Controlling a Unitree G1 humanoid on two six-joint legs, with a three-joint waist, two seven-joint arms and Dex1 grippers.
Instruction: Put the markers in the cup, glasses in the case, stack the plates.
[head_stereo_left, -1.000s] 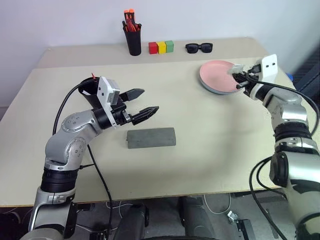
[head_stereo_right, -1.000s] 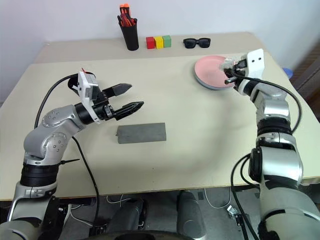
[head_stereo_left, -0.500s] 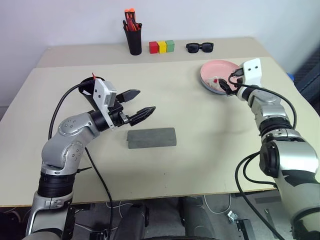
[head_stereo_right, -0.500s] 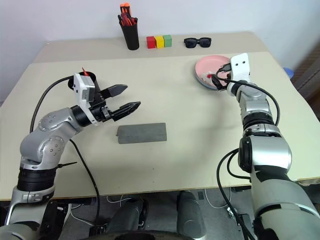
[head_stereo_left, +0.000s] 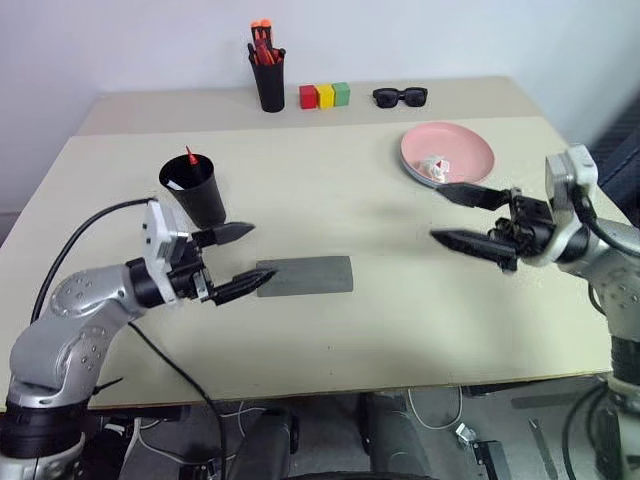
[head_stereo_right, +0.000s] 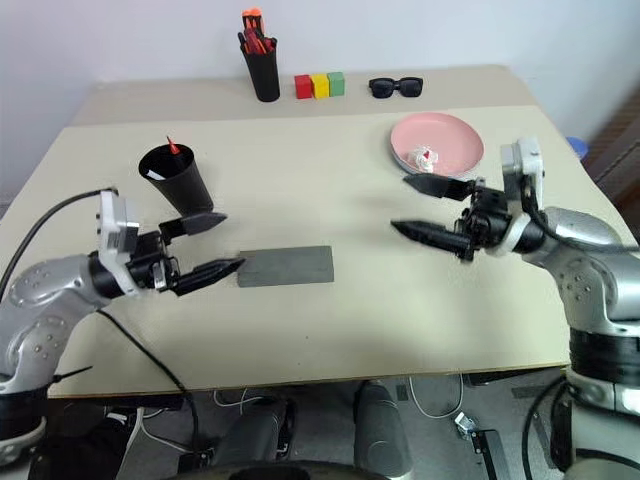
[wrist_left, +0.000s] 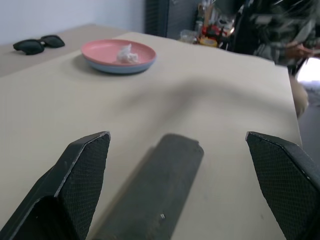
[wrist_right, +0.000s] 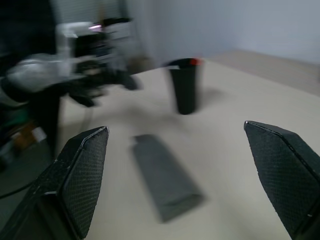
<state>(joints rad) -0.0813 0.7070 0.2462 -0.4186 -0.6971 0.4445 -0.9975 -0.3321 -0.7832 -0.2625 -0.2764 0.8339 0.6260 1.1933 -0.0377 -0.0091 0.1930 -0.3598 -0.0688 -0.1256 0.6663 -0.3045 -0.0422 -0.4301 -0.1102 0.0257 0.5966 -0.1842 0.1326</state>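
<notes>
The salmon pink plate rests on the light blue plate at the far right, with a small crumpled white scrap on it. A marker's red tip sticks out of the black cup at the left. The grey case lies shut mid-table. My left gripper is open, its fingertips at the case's left end. The right gripper is open and empty. It hangs level, pointing left, on the near side of the plates. The glasses are at the back edge.
Along the back edge stand a black pen holder with orange-tipped pens, three coloured blocks and black sunglasses. A person is beyond the table's right side.
My right gripper has opened, left the plates and pulled back toward the near edge, turning to point left. The white scrap now lies on the pink plate. The left gripper drew back, uncovering the cup.
</notes>
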